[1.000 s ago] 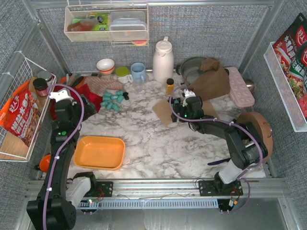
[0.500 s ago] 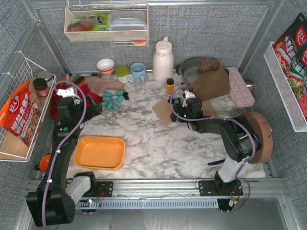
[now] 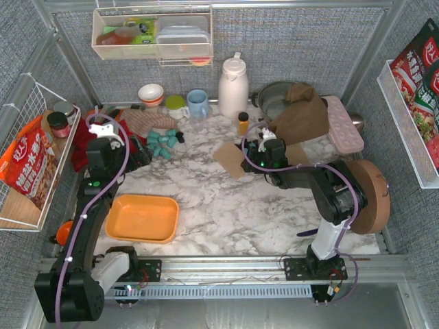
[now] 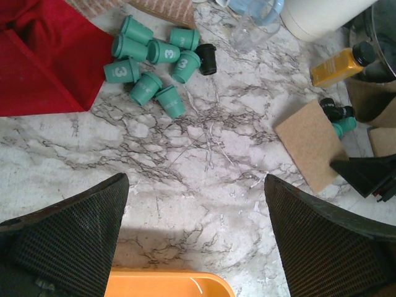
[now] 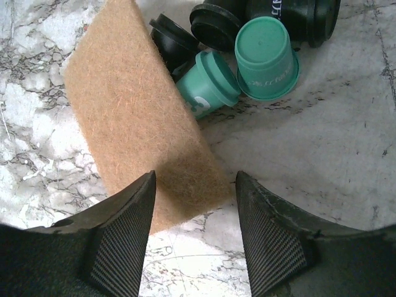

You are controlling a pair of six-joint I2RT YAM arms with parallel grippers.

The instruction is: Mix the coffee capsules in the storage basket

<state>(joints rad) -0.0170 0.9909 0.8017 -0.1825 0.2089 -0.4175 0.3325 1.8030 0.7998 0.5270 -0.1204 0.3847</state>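
The left gripper [image 4: 195,244] hangs wide open and empty over bare desk [image 4: 204,154], its fingers spread far apart. At the bottom of its wrist view shows a rim of the orange basket [image 4: 167,286], which lies at the desk's front left, beside the left arm. Beyond the gripper, well apart from the basket, a cluster of teal capsules [image 4: 154,59] lies tipped on the marble. One black capsule [image 4: 206,59] touches the cluster's right side, and the cluster sits against the edge of a red cloth [image 4: 37,68]. The right gripper [image 5: 195,229] is low over the middle of the desk, jaws about half closed astride the near corner of a brown fibre pad [image 5: 136,124]; whether they pinch it I cannot tell. Past the pad's far edge lies a second small heap. One teal capsule [image 5: 210,83] lies on its side touching the pad, another [image 5: 266,55] sits base-up beside it, and black ones [image 5: 173,37] lie behind. An amber bottle [image 4: 340,65] stands near this heap.
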